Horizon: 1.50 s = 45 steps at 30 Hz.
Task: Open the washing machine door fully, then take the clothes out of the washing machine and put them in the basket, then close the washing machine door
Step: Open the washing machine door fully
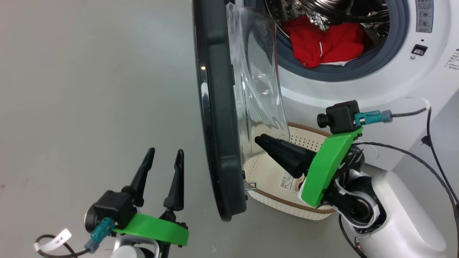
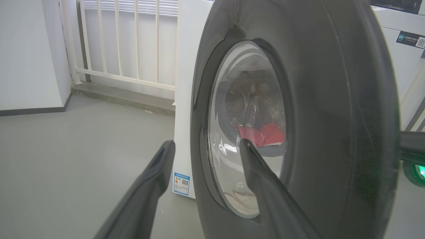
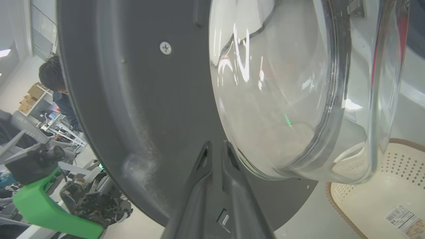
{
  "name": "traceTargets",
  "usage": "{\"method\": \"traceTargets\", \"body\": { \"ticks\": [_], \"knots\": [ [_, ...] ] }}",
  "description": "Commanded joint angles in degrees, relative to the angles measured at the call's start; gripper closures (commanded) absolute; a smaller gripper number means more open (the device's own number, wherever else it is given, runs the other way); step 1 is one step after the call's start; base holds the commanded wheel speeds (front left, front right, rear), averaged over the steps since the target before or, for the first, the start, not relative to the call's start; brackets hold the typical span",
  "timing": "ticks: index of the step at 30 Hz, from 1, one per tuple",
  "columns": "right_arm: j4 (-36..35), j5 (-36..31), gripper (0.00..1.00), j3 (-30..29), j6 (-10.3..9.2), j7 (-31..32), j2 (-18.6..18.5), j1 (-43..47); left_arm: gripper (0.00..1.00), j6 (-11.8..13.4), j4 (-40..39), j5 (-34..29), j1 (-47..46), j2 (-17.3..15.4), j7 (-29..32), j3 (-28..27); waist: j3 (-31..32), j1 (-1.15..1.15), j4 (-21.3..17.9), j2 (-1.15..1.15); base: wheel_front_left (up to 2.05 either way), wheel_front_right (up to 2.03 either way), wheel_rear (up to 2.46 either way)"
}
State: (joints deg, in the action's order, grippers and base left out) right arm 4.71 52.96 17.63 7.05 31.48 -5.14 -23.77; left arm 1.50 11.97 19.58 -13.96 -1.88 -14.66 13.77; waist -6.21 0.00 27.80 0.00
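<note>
Against the washing machine door point(image 1: 215, 107), right hand point(image 1: 257, 139) barely parted, empty, left hand point(image 1: 166, 151) wide open

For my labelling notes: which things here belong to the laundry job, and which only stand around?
Job: washing machine door, red clothes, washing machine, basket.
Standing around: white railing, person in the background.

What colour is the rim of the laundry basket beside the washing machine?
Brown, with a woven look. The basket rim shows best in the head view.
</note>
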Motion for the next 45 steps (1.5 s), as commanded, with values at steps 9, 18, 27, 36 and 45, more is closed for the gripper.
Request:
{"method": "traceTargets", "body": {
  "ticks": [9, 18, 27, 36, 45],
  "knots": [
    [-7.0, -21.4, 0.0, 1.4, 0.44, -14.2, 0.3, 3.0, 0.0, -0.2, -2.7, -0.7, 0.1, -1.0, -0.3, -2.1, -0.5, 0.0, -0.3, 0.0, 0.0, 0.0, 0.0],
    [-7.0, -38.9, 0.0, -2.2, 0.44, -27.4, 1.2, 6.3, 0.0, 0.2, -5.1, -1.0, 0.9, -1.0, -0.3, -2.7, -0.9, 0.0, -1.0, 0.0, 0.0, 0.0, 0.0],
    [-6.4, -44.7, 0.0, -6.9, 0.44, -37.0, 2.2, 11.6, 0.0, 0.5, -6.7, -2.0, 1.5, -1.0, -0.3, -3.2, -0.8, 0.0, -1.5, 0.0, 0.0, 0.0, 0.0],
    [-5.3, -43.3, 0.0, -7.7, 0.44, -41.3, 2.2, 16.7, 0.0, 0.7, -7.1, -3.5, 2.2, -1.0, -0.3, -3.4, -0.3, 0.0, -1.9, 0.0, 0.0, 0.0, 0.0],
    [-5.1, -43.8, 0.0, -7.6, 0.44, -42.9, 2.3, 19.6, 0.0, 1.0, -7.3, -3.6, 2.8, -1.0, -0.3, -3.5, -0.1, 0.0, -2.0, 0.0, 0.0, 0.0, 0.0]
  ]
}}
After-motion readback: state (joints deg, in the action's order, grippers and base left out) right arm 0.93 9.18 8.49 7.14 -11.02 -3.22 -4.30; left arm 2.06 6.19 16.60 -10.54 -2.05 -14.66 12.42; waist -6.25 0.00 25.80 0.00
